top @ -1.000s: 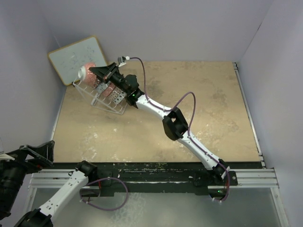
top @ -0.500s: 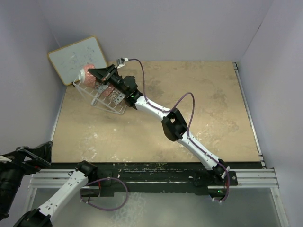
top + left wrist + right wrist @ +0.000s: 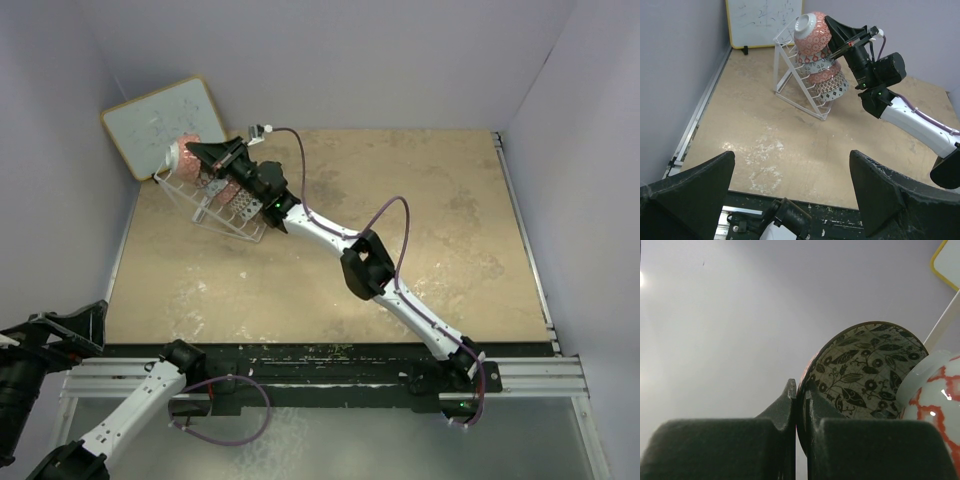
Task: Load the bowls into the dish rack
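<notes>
The dish rack (image 3: 790, 70) stands at the far left of the surface (image 3: 790, 150), just in front of a whiteboard (image 3: 765, 20). Bowls sit in it in a row, with a red bowl (image 3: 812, 32) at the top. The right fingers (image 3: 785, 415) are pinched tight on the rim of that red bowl. The left fingers (image 3: 695, 195) are wide apart, near the front left edge, holding nothing.

Soft, even, diffuse light with faint shadows; one small glare spot on the red-pink bowl (image 3: 935, 400).
</notes>
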Controlling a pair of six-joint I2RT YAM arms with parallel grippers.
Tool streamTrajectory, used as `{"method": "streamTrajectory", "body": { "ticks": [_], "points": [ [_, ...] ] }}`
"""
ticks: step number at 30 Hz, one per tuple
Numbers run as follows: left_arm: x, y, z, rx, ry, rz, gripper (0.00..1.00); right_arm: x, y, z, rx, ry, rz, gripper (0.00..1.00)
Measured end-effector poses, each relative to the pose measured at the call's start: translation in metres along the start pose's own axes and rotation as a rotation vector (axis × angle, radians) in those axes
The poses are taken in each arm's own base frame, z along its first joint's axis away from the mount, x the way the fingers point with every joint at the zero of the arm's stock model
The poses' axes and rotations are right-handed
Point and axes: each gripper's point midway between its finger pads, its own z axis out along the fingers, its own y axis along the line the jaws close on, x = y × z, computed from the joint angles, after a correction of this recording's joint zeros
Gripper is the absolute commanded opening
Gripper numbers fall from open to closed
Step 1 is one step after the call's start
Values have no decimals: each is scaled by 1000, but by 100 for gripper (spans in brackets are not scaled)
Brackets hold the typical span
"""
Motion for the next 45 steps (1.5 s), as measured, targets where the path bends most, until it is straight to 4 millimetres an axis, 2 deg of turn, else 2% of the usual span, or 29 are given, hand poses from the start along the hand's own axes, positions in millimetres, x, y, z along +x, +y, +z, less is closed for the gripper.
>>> {"method": "streamTrajectory", "body": {
  "ticks": [22,36,45],
  "points": [
    [-4,0,-2,28,-9,-13,99,-10,-9,6,51,-192,32,0],
    [-5,2,0,34,-8,-14,99,-11,-9,6,52,-210,25,0],
    [-5,2,-1,34,-11,-23,99,-11,-2,7,22,-197,26,0]
  ]
}}
